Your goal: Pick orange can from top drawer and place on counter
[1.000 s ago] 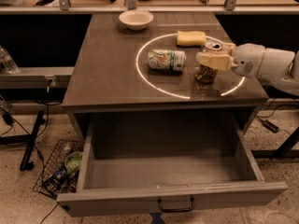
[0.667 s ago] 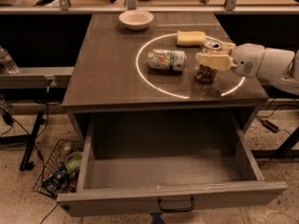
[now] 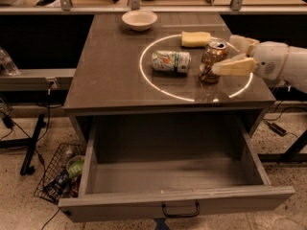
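On the worktop (image 3: 110, 80), the upright orange can (image 3: 210, 62) stands beside your open hand.
Probably light, thin-walled and slick: you want a gentle mid-body hold.

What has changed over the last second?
The gripper has drawn back slightly toward the picture's right from the orange can, which stands on the counter; it has let go. That can, the green can, sponge, bowl and open drawer stayed put.
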`<state>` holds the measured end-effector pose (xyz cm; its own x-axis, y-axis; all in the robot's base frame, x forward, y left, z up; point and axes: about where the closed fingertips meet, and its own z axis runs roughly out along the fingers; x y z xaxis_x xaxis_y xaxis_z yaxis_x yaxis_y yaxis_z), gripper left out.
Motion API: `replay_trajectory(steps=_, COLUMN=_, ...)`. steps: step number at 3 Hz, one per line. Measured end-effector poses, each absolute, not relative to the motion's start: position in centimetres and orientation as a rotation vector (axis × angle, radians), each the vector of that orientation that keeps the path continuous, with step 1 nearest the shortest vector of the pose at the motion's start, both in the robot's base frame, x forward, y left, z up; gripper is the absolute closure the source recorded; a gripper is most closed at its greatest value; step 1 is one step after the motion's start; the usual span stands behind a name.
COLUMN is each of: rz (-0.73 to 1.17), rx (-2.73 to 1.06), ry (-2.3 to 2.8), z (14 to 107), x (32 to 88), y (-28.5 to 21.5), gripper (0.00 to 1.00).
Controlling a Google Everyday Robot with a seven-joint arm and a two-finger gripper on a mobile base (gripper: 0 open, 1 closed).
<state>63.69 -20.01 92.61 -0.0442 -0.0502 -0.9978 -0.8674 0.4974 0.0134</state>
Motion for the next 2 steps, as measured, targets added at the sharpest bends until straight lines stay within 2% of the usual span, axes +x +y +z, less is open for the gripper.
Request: replay_trajectory(steps=2, rz=0.652, rx=-0.961, ry=1.324, z=101.3, x=55.7, y=-24.1, gripper=0.0)
